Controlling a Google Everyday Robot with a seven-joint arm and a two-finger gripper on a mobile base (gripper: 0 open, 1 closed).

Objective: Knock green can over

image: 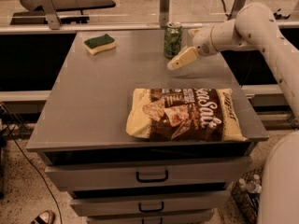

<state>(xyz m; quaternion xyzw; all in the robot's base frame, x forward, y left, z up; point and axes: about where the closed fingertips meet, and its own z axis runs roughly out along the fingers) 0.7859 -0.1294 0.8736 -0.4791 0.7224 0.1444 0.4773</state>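
The green can (173, 40) stands upright near the far edge of the grey table (93, 101), right of centre. It is small, with pale mottled print and a silver top rim. My gripper (174, 65) hangs low over the table just in front of the can and slightly to its right, a short gap away. Its cream fingers point down and to the left. The white arm (252, 27) reaches in from the right.
A large brown and cream chip bag (184, 115) lies flat near the table's front right. A yellow sponge with a green top (99, 44) sits at the far left. Drawers (152, 176) are below the tabletop. Posts and a rail run behind the table.
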